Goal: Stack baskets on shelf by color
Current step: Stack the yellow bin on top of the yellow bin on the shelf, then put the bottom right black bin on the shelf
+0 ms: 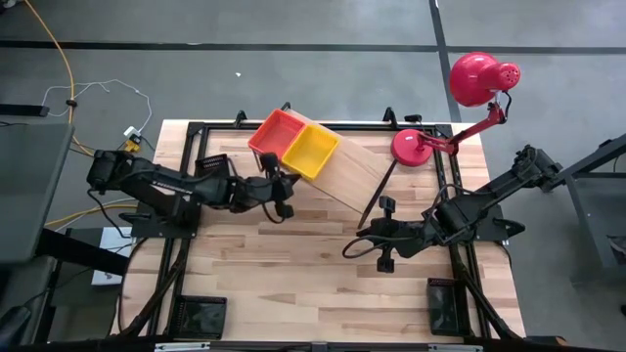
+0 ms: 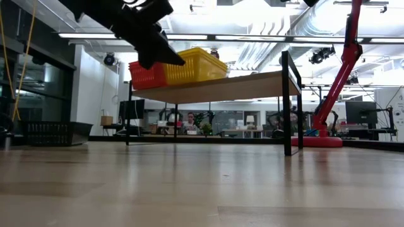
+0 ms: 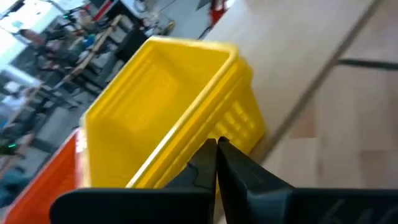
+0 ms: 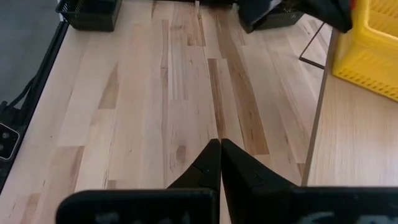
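Note:
An orange-red basket (image 1: pixel 278 132) and a yellow basket (image 1: pixel 312 150) stand side by side on the shelf (image 1: pixel 358 178), at its far-left end. The shelf is a light board on black legs, set at a slant on the tabletop. My left gripper (image 1: pixel 288 182) is shut, and its tips sit right at the yellow basket's short end wall (image 3: pixel 239 118), just below the rim. My right gripper (image 1: pixel 364 233) hangs shut above bare tabletop, near the shelf's right end, holding nothing. My left gripper comes at the yellow basket's short end wall (image 3: pixel 231 127) from the table's left, pointing slightly down. I cannot tell whether its shut fingertips (image 3: pixel 217 149) touch the wall. The basket rests upright on the shelf.
Black baskets sit on the table at the left (image 1: pixel 212 166), the near-left corner (image 1: pixel 203 315) and the near-right corner (image 1: pixel 445 305). A red desk lamp (image 1: pixel 474 83) stands at the far right. Open tabletop (image 1: pixel 293 264) lies in front of the shelf.

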